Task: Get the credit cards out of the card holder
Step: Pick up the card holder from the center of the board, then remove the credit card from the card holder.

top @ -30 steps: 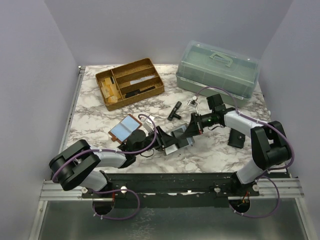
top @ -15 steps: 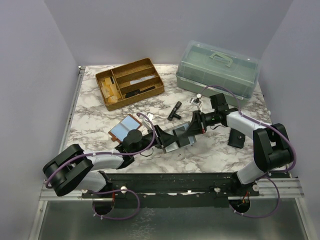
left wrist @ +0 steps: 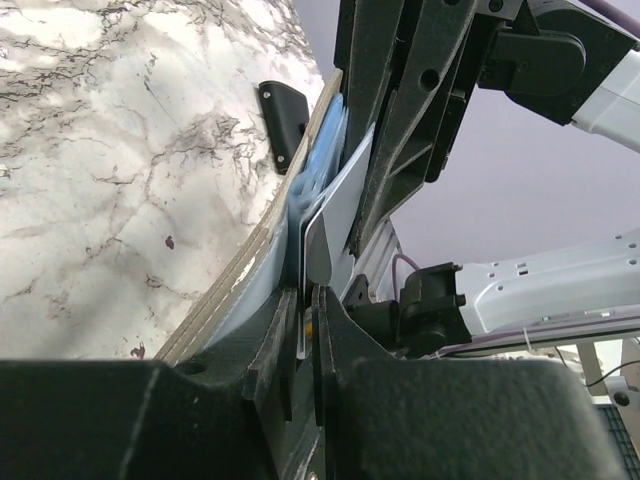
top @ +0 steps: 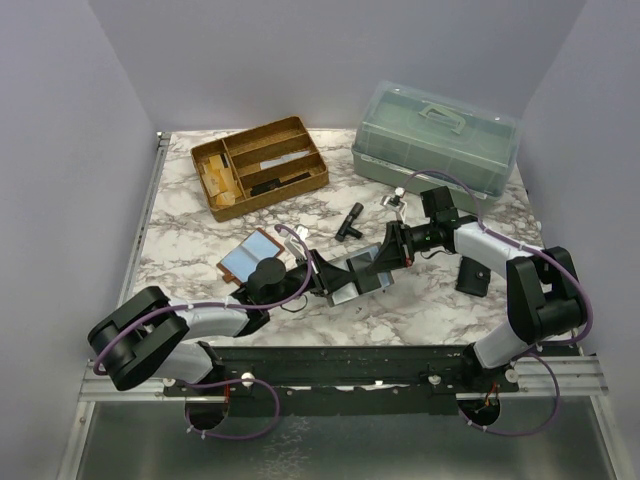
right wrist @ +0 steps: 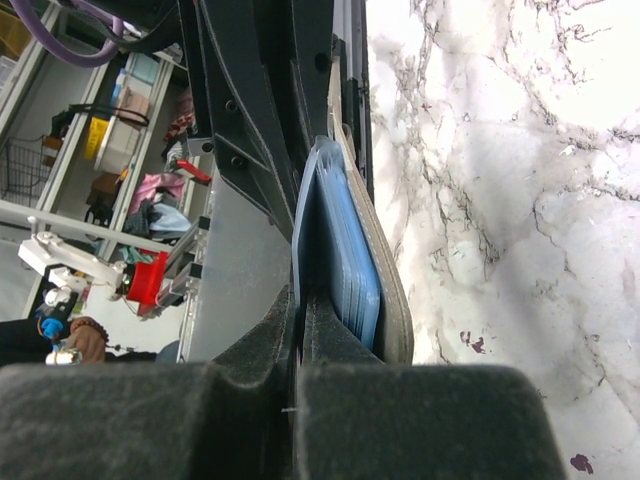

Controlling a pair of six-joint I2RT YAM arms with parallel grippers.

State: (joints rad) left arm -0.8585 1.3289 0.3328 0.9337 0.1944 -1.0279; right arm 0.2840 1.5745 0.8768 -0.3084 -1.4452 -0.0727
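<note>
While card holder [top: 362, 272] held — marbled tabletop [top: 185, 250], lilac walls [top: 330, 50].

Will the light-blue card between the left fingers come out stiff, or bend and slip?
Probably stiff: the card stands straight, unsupported, out of the card holder. Likely slippery: it looks smooth, and the left gripper flanks only its corner.

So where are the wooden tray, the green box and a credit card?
wooden tray [top: 275, 197]: top view, its near rim.
green box [top: 478, 138]: top view, its lid.
credit card [left wrist: 335, 215]: left wrist view, its flat face.
</note>
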